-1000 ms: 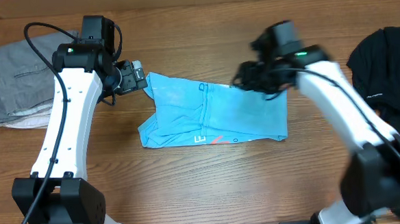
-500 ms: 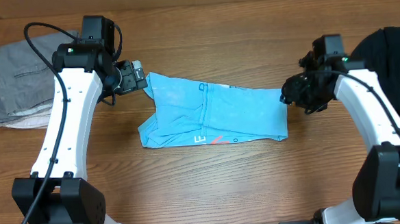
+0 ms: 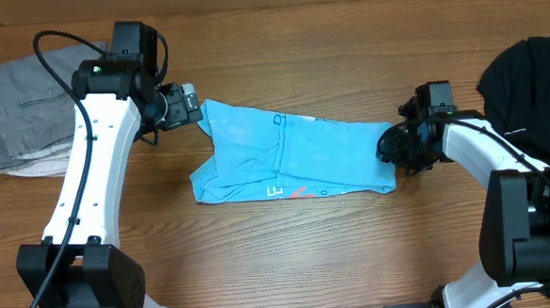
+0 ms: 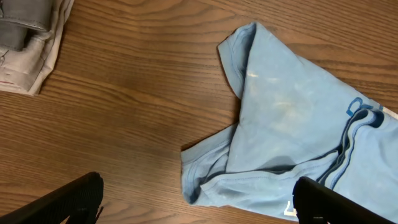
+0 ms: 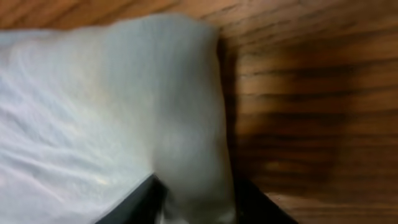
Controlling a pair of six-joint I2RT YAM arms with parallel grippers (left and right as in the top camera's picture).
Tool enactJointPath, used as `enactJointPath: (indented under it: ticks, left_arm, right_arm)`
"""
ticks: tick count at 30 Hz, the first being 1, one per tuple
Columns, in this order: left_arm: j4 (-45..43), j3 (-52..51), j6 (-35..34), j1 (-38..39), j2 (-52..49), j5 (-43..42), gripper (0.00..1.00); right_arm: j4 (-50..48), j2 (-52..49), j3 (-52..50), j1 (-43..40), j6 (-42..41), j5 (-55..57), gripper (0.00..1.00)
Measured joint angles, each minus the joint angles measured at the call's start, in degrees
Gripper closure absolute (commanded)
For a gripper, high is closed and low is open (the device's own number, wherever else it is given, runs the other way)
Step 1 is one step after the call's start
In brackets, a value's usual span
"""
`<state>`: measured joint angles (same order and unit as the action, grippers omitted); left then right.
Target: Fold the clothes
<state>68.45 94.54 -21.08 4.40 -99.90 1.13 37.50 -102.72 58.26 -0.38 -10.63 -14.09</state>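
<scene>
Jaws of L gripper [image 3: 189,104]: wide apart, holding nothing, just off upper-left corner of T-shirt [image 3: 294,158]; no change vs 1 s ago. R gripper [image 3: 388,148] had swung from above shirt's top-right out to its right edge, jaws narrower. Its fingers [image 5: 146,196] flanked the hem; pinched or not, can't tell. T-shirt lay partly folded at middle of table [image 3: 290,257], same spot. Bare wood along its front edge; grey pile [image 3: 18,111] far left, black garment [image 3: 531,93] far right.

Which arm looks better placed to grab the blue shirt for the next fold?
Right, probably: the right gripper straddles the T-shirt's right edge; the left gripper hangs open by the other end.
</scene>
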Motion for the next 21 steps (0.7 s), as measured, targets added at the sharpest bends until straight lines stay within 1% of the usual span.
enactJointPath:
  ticks: [1,2,6,9,16,19,21]
  left_arm:
    - [0.0,0.0,0.0,0.0,0.0,0.0,0.00]
    - [0.0,0.0,0.0,0.0,0.0,0.0,0.00]
    - [0.0,0.0,0.0,0.0,0.0,0.0,0.00]
    - [0.0,0.0,0.0,0.0,0.0,0.0,0.00]
    - [0.0,0.0,0.0,0.0,0.0,0.0,0.00]
    - [0.0,0.0,0.0,0.0,0.0,0.0,0.00]
    - [0.0,0.0,0.0,0.0,0.0,0.0,0.00]
  right_arm:
    - [0.0,-0.1,-0.1,0.0,0.2,0.0,0.94]
    - [0.1,-0.1,-0.2,0.0,-0.1,-0.2,0.96]
    - [3.0,-0.1,0.2,-1.8,0.2,-1.0,0.96]
    - [8.5,-0.2,2.5,-7.0,0.2,-0.7,0.96]
    - [20.4,-0.4,12.1,-21.2,0.1,0.2,0.96]
    - [27.5,-0.4,17.7,-25.3,0.1,0.3,0.96]
    - [30.6,-0.4,20.4,-26.1,0.2,0.0,0.96]
